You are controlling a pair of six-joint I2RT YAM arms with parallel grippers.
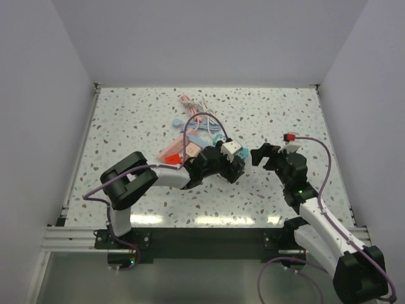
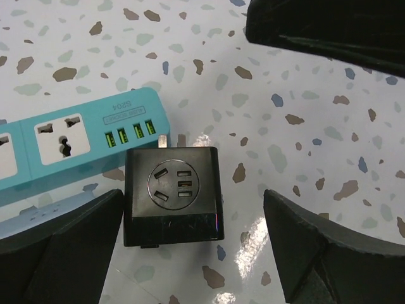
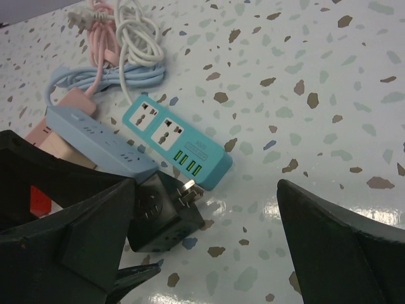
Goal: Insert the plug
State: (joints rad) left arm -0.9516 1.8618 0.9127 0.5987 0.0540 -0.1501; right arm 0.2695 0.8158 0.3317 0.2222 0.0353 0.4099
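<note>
The plug is a black cube adapter [image 2: 172, 193] lying on the speckled table, its metal prongs [image 3: 190, 190] pointing at the end of a teal power strip [image 2: 76, 142]. My left gripper [image 2: 193, 253] is open and straddles the cube, its left finger [image 2: 57, 247] close beside the cube and its right finger [image 2: 329, 253] well apart. My right gripper [image 3: 202, 234] is open and empty just right of the cube [image 3: 166, 212]. In the top view the left gripper [image 1: 235, 166] hides the cube, and the right gripper [image 1: 259, 155] faces it.
Left of the teal strip [image 3: 174, 142] lie a light blue strip [image 3: 95, 136] and a pink strip [image 3: 57, 126], and behind it coiled white and pink cords [image 3: 136, 25]. A red-marked piece [image 1: 171, 155] sits by the left arm. White walls enclose the table [image 1: 285, 114].
</note>
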